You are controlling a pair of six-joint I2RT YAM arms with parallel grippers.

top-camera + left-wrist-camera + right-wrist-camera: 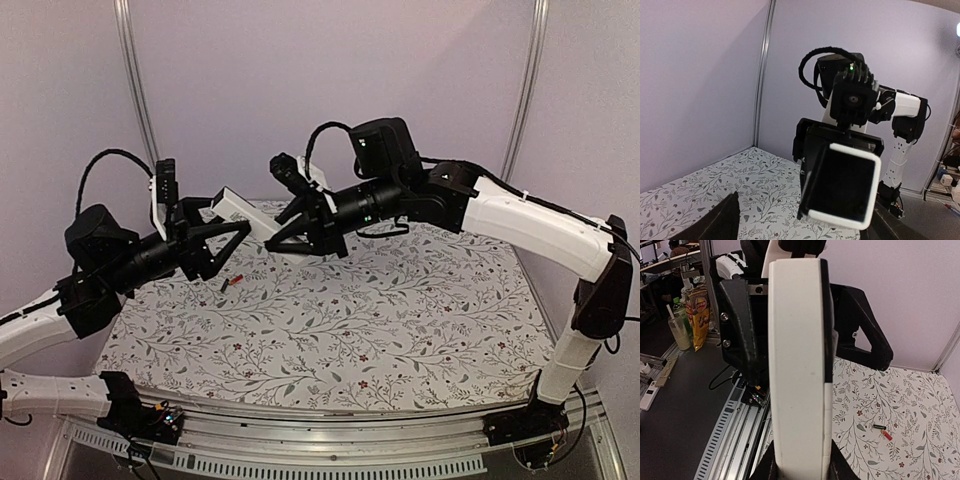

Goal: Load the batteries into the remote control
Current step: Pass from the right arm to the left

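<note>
Left gripper: we see the left gripper raised over the table's left side. Its jaws are spread, with one finger on either side of the remote's left end and neither pinching it.
Batteries: two batteries, one black and one red, lie on the floral tablecloth just below the two grippers.
Remote control: the remote control hangs in the air between the arms, its dark face toward the left wrist camera. We cannot tell whether a cell already sits inside.
Right gripper: the right gripper is clamped on the remote's right end and carries it alone.
Step in hand: we judge the remote is being handed from the right gripper to the left in mid-air, with loading unfinished.
Next move: we think the left gripper must close on the remote's left end, and the right gripper then let go.
</note>
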